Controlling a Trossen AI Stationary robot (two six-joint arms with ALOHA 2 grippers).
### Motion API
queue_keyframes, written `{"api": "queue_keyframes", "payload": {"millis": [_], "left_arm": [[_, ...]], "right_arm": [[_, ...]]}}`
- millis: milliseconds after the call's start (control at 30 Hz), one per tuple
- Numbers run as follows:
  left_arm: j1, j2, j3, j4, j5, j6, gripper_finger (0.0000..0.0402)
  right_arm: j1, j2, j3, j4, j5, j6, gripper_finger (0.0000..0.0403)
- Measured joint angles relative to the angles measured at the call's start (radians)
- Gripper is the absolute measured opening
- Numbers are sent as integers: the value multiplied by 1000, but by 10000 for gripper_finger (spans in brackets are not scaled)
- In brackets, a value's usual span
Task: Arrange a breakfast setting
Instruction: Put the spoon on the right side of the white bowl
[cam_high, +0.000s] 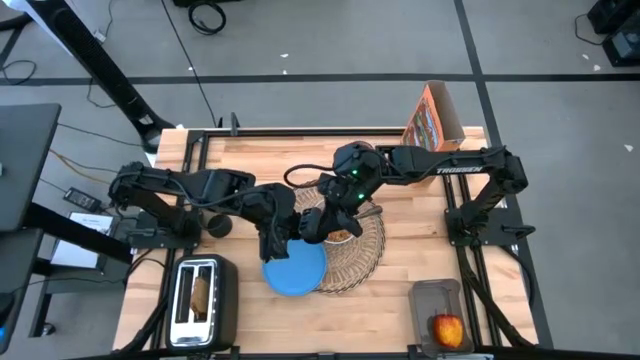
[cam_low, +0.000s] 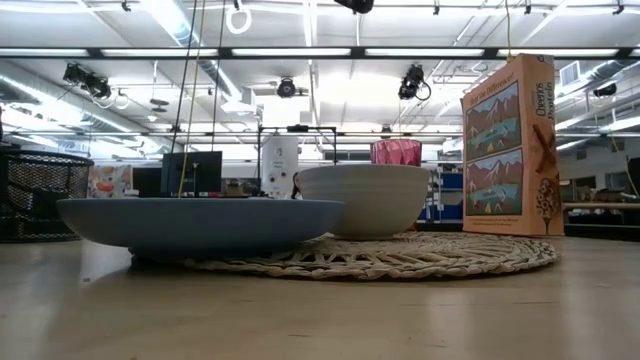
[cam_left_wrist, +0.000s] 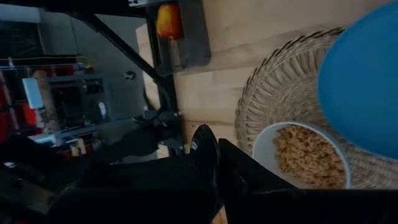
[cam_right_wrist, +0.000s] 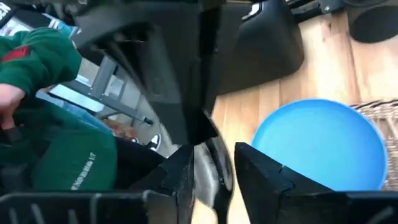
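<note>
The wicker placemat (cam_high: 352, 245) is laid mid-bench with the cereal-filled white bowl (cam_left_wrist: 308, 155) on it; the blue plate (cam_high: 295, 267) overlaps its edge. The spoon (cam_right_wrist: 211, 167) is being taken by the right claw (cam_right_wrist: 214, 165) beside the plate. The left claw (cam_left_wrist: 217, 146) appears pressed together. The apple (cam_high: 448, 328) is judged still unplaced.

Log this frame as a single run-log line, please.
left gripper: over blue plate edge | right gripper: closing on spoon by bowl of cereal | placemat: holds bowl | apple: in tray
</note>
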Motion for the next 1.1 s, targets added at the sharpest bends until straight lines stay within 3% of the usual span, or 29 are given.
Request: {"api": "queue_keyframes", "payload": {"millis": [433,533,833,1100], "left_arm": [[-4,-1,0,-2,-7,55,16],[-4,-1,0,-1,-6,39,26],[-3,-2,0,-13,-9,-169,119],[-6,-86,2,-203,-108,-396,208]], "right_arm": [[-18,6,0,3,-55,92,16],[-22,6,0,4,-64,122,12],[-22,1,0,-14,-18,174,10],[14,-58,0,-205,216,280,10]]}}
